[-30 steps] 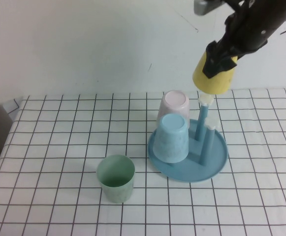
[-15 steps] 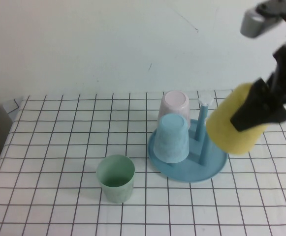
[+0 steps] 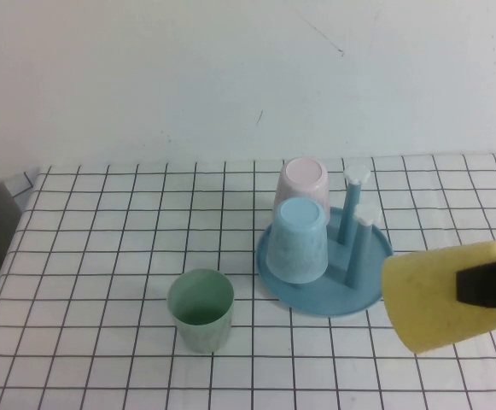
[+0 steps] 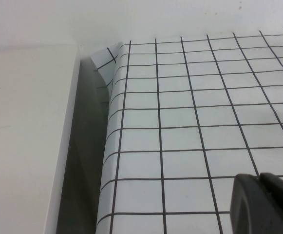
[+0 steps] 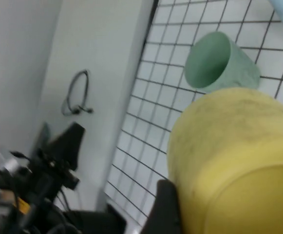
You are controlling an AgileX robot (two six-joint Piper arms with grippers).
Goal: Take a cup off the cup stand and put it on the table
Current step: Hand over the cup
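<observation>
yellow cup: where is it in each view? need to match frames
High view: the yellow cup lies tilted at the lower right, off the cup stand, held by the right gripper.
Left wrist view: not in it; only the shut left gripper over the table.
Right wrist view: it fills the lower right.
Shared landmark: the green cup in the high and right wrist views; the black grid in all three.

Bright even light, soft shadows, right wrist view blurred
</observation>
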